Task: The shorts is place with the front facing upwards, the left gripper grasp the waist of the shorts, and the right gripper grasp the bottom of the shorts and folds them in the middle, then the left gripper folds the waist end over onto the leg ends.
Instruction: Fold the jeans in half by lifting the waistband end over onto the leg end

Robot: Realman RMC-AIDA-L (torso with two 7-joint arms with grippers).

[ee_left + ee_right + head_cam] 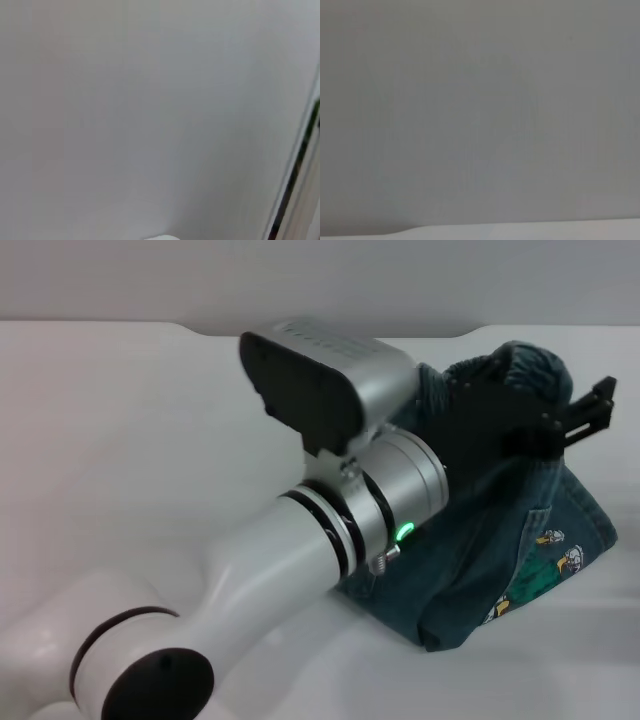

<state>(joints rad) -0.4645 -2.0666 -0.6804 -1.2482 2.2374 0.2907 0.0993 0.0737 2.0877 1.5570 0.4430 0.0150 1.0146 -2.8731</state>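
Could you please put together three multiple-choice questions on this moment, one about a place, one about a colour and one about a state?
1. Where are the shorts in the head view?
A. right side of the table
B. left side
C. on the floor

2. What colour is the light on the left arm?
A. red
B. green
C. white

3. How do the shorts lie?
A. spread flat
B. lifted at the top, bunched
C. rolled into a ball

Answers: 1 A, they sit right of centre. 2 B, a green dot glows on the wrist ring. 3 B, the left gripper holds the upper end raised while the lower end rests on the table.
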